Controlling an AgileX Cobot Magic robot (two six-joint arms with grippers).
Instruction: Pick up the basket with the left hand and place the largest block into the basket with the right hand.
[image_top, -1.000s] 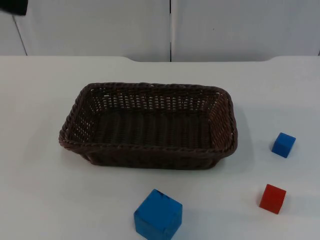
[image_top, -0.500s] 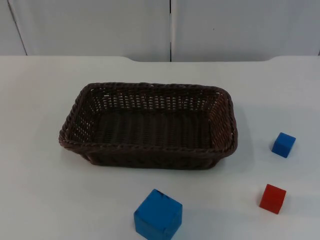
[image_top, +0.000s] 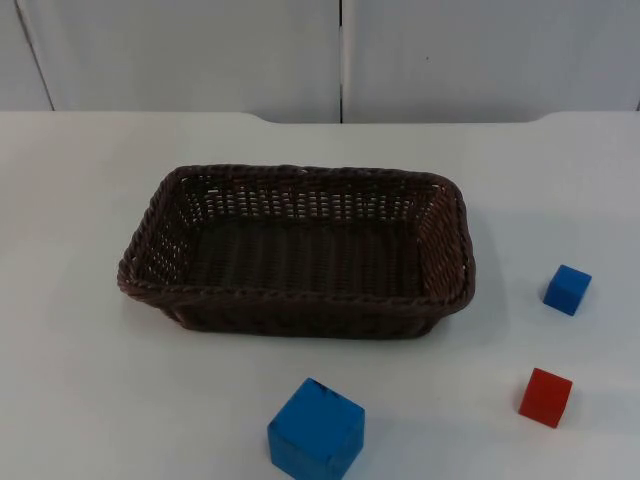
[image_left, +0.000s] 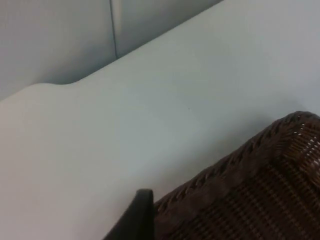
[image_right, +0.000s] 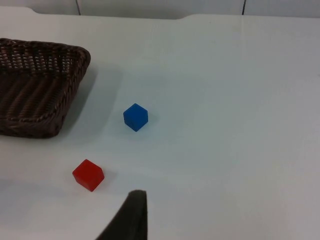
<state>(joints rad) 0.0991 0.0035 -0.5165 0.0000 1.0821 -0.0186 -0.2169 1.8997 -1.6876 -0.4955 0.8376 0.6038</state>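
Note:
A dark brown wicker basket (image_top: 300, 172) stands empty in the middle of the white table. The largest block, a big blue cube (image_top: 316, 430), lies in front of the basket near the table's front edge. A small blue cube (image_top: 567, 289) and a small red cube (image_top: 545, 397) lie to the basket's right. My left gripper (image_left: 137, 222) hovers away from the basket, outside the top view. Well back from the small blue cube (image_right: 135, 117) and the red cube (image_right: 88, 175) hangs my right gripper (image_right: 131, 215), above the table; the basket's end (image_right: 82, 57) lies beyond them.
The grey partition wall (image_top: 340, 50) closes the table at the back. Open white table (image_top: 70, 400) lies left of the basket and between the basket and the small cubes.
A black part of the left arm that showed in the top view's upper left corner one second ago has gone out of the picture. Basket and cubes have not moved.

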